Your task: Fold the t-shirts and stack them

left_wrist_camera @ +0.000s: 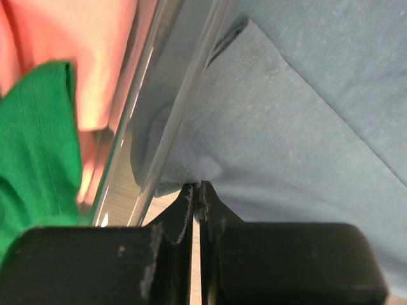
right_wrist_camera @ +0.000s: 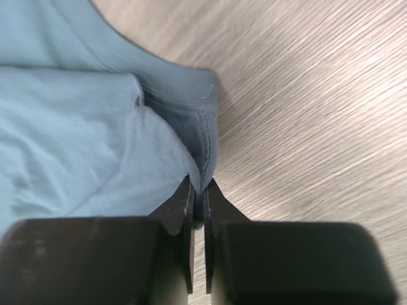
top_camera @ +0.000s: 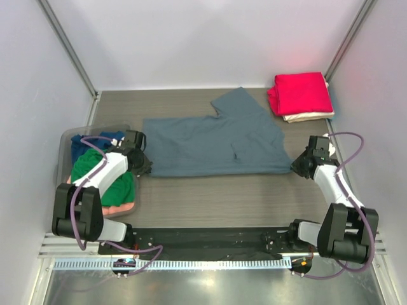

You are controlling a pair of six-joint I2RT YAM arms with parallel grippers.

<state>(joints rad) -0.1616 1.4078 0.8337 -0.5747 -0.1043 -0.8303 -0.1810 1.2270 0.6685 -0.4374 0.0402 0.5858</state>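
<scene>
The slate grey-blue t-shirt (top_camera: 216, 143) lay spread flat across the middle of the table (top_camera: 210, 203), one sleeve pointing to the far side. My left gripper (left_wrist_camera: 196, 190) was clamped on its near left corner, just beside the wall of the clear bin (top_camera: 63, 143). My right gripper (right_wrist_camera: 198, 187) was pinched shut on the hem at the near right corner. A folded red shirt (top_camera: 302, 92) sat on a cream one (top_camera: 308, 117) at the far right, and green (top_camera: 89, 168), navy and salmon-pink shirts waited in the bin.

I judged this to be the straightening of the grey-blue shirt's near edge, with both near corners taken. The next move would call for laying both corners down together and evenly, keeping the edge between them taut. I would then let go and leave it flat on the table.
</scene>
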